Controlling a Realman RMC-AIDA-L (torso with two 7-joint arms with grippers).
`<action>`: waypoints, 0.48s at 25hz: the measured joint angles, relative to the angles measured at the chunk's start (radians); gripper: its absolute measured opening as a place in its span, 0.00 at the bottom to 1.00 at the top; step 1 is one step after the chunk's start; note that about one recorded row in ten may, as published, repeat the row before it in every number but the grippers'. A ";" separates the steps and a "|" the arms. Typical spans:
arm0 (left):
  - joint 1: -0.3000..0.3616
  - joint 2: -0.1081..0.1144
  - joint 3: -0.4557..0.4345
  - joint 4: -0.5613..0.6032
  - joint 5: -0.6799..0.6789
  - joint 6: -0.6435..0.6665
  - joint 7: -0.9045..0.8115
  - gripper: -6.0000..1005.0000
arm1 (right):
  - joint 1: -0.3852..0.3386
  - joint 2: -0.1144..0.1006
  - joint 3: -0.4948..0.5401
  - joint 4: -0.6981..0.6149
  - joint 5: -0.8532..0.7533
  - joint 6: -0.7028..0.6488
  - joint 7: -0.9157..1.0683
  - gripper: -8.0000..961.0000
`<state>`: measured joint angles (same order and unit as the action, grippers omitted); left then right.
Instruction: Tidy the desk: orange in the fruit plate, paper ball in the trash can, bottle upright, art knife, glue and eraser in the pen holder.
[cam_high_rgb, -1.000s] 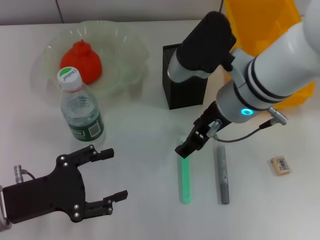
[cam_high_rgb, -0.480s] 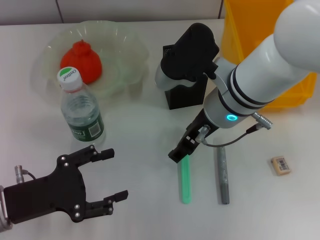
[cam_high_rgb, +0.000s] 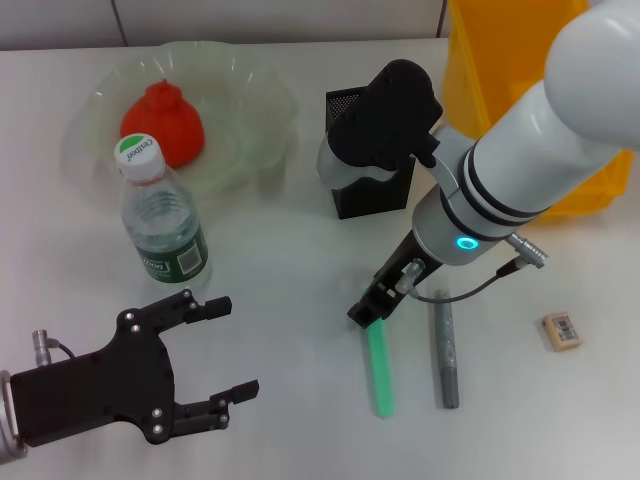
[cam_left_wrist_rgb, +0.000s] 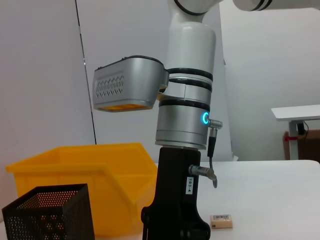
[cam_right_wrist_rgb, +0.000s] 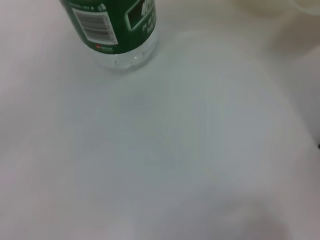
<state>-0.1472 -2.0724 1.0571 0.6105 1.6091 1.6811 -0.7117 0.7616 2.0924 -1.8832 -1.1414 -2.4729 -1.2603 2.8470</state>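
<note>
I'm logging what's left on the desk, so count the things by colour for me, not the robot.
Green: 3, bottle, plate, green stick
Orange-red: 1, orange
Yellow: 1, bin
Black: 1, holder
Grey: 1, grey stick
Tan: 1, eraser
Total: 8

right gripper (cam_high_rgb: 371, 312) atop green stick (cam_high_rgb: 379, 368)

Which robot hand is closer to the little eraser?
The right. The right gripper is down at the green stick's top end, a short way from the eraser. The left gripper is open, far across the desk.
</note>
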 joint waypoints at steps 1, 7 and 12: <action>0.000 0.000 0.000 0.000 0.000 0.000 0.000 0.81 | 0.000 0.000 0.000 0.001 0.001 0.001 -0.001 0.77; 0.000 0.000 0.000 0.000 -0.006 0.001 0.000 0.81 | 0.001 0.000 -0.001 0.018 0.002 0.008 -0.006 0.51; -0.001 0.000 0.000 0.000 -0.007 0.003 0.000 0.81 | 0.001 0.000 -0.001 0.020 0.004 0.007 -0.010 0.40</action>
<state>-0.1484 -2.0724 1.0569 0.6105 1.6018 1.6836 -0.7117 0.7624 2.0923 -1.8842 -1.1215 -2.4688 -1.2535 2.8366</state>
